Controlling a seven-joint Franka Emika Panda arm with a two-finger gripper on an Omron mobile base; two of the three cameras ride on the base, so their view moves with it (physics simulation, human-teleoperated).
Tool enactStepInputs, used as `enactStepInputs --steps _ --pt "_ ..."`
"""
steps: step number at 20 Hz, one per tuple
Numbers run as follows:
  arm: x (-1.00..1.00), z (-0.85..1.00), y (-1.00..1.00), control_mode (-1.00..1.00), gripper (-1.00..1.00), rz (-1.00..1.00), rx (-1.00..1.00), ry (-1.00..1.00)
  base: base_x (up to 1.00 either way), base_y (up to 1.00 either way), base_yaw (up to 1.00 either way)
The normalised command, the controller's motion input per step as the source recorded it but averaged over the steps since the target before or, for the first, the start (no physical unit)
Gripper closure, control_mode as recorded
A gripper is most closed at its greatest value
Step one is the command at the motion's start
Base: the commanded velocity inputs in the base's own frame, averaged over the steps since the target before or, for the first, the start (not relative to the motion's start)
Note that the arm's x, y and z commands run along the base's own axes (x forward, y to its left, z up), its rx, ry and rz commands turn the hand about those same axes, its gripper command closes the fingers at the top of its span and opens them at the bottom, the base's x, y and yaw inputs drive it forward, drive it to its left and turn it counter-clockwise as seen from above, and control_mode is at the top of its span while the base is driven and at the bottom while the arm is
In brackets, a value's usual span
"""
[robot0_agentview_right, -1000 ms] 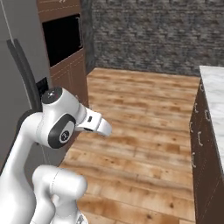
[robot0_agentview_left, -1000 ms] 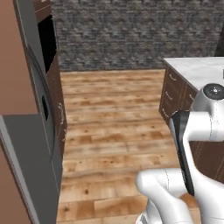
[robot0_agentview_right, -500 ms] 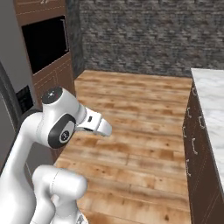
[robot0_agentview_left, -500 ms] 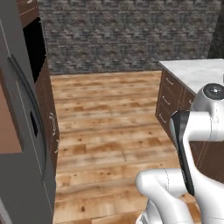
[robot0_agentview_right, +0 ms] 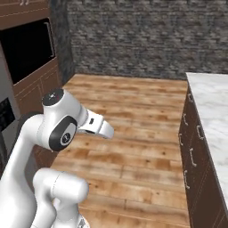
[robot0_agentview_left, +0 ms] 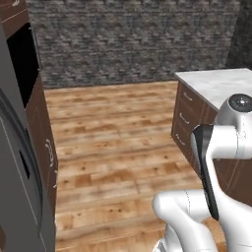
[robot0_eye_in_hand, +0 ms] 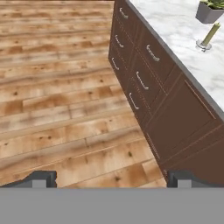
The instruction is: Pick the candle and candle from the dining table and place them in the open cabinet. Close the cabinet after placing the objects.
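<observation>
You have a wide stretch of bare wood floor [robot0_agentview_left: 118, 133] ahead, running to the stone back wall [robot0_agentview_left: 133, 42]. On your right the table [robot0_agentview_right: 213, 107] ends in a marble edge over brown drawers [robot0_eye_in_hand: 146, 74] with silver bar handles; on your left stand the dark oven recess [robot0_agentview_right: 26, 51] and the grey fridge door [robot0_agentview_left: 17, 167].

The end effector [robot0_eye_in_hand: 111, 178] hangs over the floor just off the table's drawer front, its two tips spread wide apart, holding and touching nothing.

One candle [robot0_eye_in_hand: 209, 36], a slim yellow one on a small base, stands on the marble top beside a dark pot [robot0_eye_in_hand: 209, 11], well apart from the end effector.

Compared with a second ago, the whole scene has slid: the base has turned, so more table shows and the fridge sits farther left.
</observation>
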Motion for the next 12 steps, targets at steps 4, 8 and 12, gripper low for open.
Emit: enactStepInputs --steps 4,8,12 --pt "0.0 0.0 0.0 1.0 -1.0 0.0 0.0 0.0 0.57 0.0 -0.16" --pt "0.0 0.0 0.0 1.0 -1.0 0.0 0.0 0.0 0.57 0.0 -0.16" --pt "0.0 0.0 0.0 1.0 -1.0 0.0 0.0 0.0 0.56 0.0 -0.17"
